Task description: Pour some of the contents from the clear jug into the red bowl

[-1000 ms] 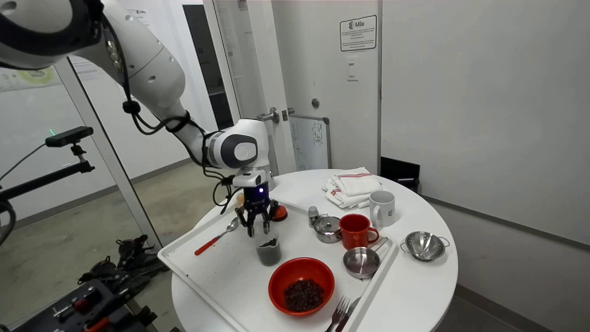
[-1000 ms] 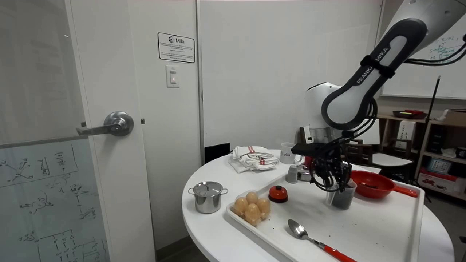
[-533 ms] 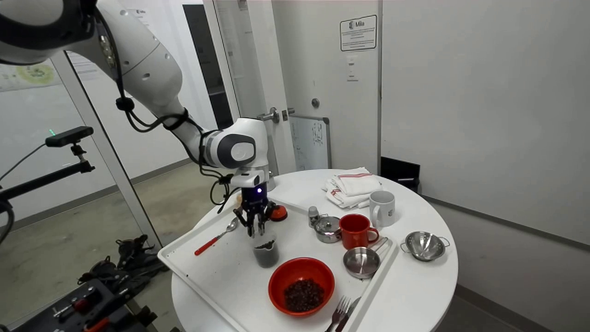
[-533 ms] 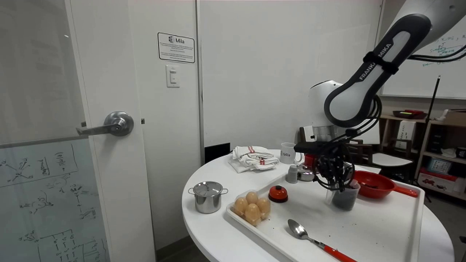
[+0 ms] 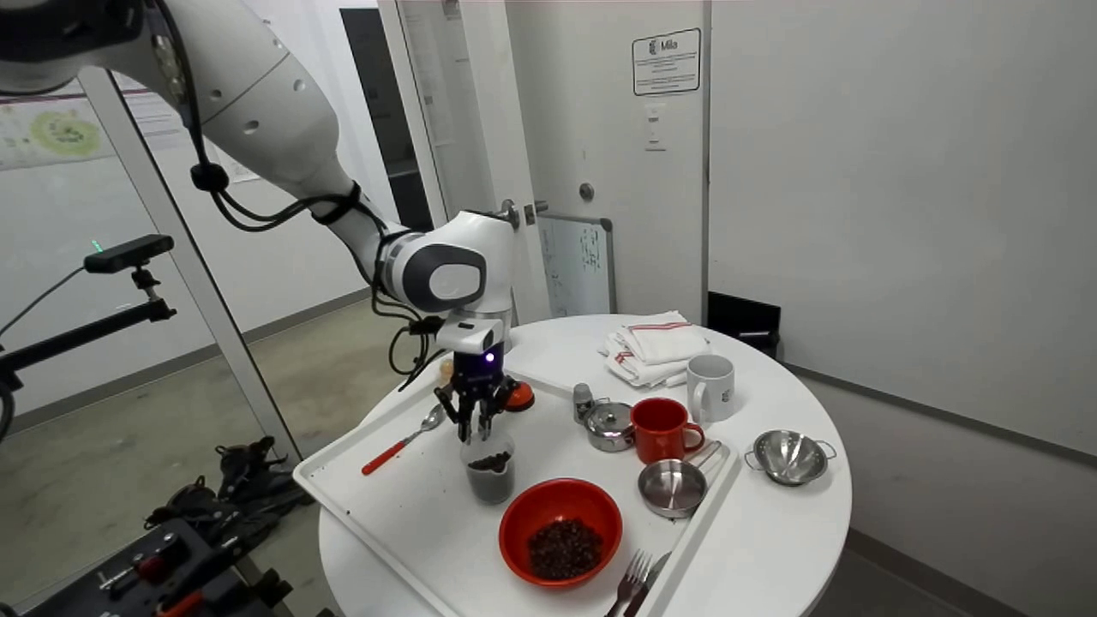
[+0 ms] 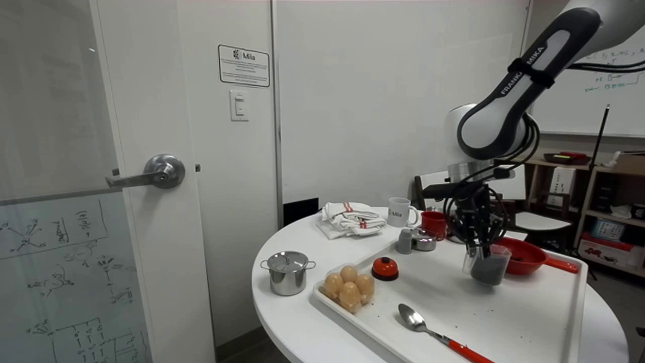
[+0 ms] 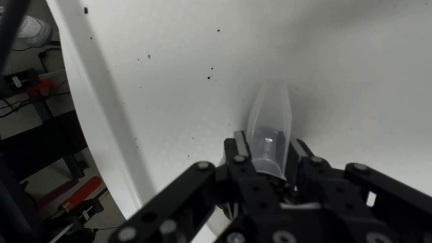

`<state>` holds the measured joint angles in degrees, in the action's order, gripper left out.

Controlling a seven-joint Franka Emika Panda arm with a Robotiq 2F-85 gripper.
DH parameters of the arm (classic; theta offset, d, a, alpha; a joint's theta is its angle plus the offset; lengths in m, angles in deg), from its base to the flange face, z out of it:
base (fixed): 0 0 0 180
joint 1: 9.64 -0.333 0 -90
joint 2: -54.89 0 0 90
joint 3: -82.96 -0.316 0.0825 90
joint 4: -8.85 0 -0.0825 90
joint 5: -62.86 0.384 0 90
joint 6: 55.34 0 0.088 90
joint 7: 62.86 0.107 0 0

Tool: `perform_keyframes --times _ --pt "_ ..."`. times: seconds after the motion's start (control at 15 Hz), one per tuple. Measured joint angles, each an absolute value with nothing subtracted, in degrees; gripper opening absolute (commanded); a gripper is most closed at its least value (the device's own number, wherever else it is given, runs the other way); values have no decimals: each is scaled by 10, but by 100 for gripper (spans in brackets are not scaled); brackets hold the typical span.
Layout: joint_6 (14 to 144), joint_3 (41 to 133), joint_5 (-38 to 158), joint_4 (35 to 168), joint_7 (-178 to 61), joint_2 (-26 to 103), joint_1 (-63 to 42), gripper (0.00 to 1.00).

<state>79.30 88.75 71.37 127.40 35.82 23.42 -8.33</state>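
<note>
1. The counter (image 5: 771, 548) carried the tray (image 5: 403, 506), and the tray the bowl (image 5: 540, 507).
2. The jug (image 5: 491, 488) hung near the bowl, slightly tilted and seemingly just clear of the tray; the step in hand looked like lifting it, and the next move called for carrying it over the bowl, fairly level, then tipping it.
3. The gripper (image 7: 271, 145) was clamped on what looked like the jug's handle (image 7: 271, 111), with the jug's body just below and beside it.
4. Dark bits (image 5: 566, 548) lay in both bowl and jug.
</note>
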Motion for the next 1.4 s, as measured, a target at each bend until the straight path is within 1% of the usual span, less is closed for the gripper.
perform_keyframes --times 0.33,0.6,1.13,1.2,1.4 --pt "737 896 725 1283 300 270 -50 7" --pt "722 900 733 1289 256 292 -38 7" --pt "723 912 859 1338 74 339 37 7" --pt "722 914 875 1343 39 343 47 28" --pt "722 919 896 1352 -24 352 63 28"
